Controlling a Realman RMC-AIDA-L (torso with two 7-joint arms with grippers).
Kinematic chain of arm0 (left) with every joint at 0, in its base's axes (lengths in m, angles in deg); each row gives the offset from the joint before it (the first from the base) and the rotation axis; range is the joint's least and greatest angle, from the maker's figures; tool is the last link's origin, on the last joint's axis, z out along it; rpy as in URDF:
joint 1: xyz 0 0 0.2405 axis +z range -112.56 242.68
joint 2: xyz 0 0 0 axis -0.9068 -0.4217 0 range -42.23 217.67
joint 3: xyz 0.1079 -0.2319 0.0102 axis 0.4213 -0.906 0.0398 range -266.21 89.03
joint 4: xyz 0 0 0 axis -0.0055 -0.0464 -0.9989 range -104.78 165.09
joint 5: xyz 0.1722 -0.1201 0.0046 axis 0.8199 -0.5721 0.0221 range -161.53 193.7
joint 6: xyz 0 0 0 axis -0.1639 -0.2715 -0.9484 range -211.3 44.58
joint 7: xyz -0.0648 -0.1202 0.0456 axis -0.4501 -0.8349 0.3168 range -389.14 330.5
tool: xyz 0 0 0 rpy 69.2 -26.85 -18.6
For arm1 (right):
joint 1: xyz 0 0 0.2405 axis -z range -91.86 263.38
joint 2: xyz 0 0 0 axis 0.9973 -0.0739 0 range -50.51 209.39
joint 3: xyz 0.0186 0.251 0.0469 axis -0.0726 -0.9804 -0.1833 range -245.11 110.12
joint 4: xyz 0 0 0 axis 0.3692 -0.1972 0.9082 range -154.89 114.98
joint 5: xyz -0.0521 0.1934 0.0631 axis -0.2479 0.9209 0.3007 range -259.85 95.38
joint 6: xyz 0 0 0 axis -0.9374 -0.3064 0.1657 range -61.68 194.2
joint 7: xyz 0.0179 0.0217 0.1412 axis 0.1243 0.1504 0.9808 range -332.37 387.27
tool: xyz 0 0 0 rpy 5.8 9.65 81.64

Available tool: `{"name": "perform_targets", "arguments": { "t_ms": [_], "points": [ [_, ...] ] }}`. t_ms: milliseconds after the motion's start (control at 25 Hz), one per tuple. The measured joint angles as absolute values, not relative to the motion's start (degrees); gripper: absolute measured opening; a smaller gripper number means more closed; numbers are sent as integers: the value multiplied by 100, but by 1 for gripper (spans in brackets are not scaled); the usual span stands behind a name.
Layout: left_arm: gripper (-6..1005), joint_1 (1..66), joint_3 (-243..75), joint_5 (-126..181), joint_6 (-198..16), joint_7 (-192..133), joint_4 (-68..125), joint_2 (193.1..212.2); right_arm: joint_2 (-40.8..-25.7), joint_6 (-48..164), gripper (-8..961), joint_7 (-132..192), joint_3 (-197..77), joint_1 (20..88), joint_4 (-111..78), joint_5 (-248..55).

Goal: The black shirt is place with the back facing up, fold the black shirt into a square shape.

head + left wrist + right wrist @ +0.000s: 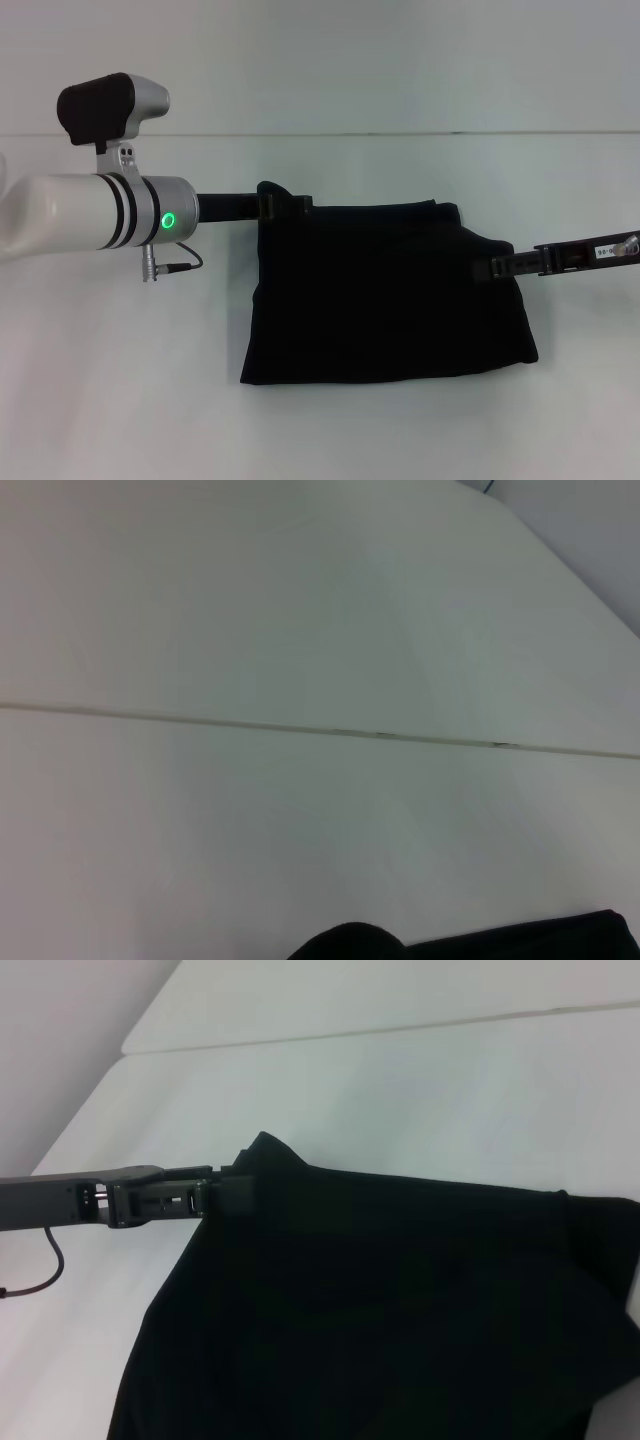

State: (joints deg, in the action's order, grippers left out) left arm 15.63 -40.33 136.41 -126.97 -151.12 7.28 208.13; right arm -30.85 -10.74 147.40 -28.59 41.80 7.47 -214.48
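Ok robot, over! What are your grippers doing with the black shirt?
Left gripper open at the black shirt's far left corner. Right gripper open at its right edge. Shirt partly folded on the white table. Nothing in the way.

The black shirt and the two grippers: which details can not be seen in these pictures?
- Black shirt: no lettering shows; head view gives only plain black fabric.
- Right wrist view: the frame edges cut off the shirt.
- Left gripper: its black fingertips merge with the shirt's left top corner.
- Right gripper: the same at the right edge.
- Left wrist view: only a shirt sliver.
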Motion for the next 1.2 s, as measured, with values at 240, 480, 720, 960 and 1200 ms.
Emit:
{"name": "perform_targets", "arguments": {
  "t_ms": [240, 480, 720, 960, 1200],
  "points": [
    [908, 1554, -3956, 13641, -12673, -15019, 700, 20840, -3103, -1063, 902, 14715, -2856, 4160, 747, -21451],
    [893, 1540, -3911, 13641, -12659, -14872, 681, 20840, -3104, -1062, 902, 14715, -2858, 4167, 747, -21451],
    [546, 1500, -3911, 13641, -12632, -14906, 699, 20823, -3104, -1055, 901, 14716, -2878, 4168, 689, -21433],
    [279, 1490, -3921, 13641, -12614, -14924, 718, 20814, -3181, -1052, 900, 14755, -2901, 4110, 658, -21406],
    [65, 1488, -3922, 13641, -12615, -14928, 727, 20795, -3288, -953, 899, 14763, -2909, 4013, 630, -21329]
  ]
}}
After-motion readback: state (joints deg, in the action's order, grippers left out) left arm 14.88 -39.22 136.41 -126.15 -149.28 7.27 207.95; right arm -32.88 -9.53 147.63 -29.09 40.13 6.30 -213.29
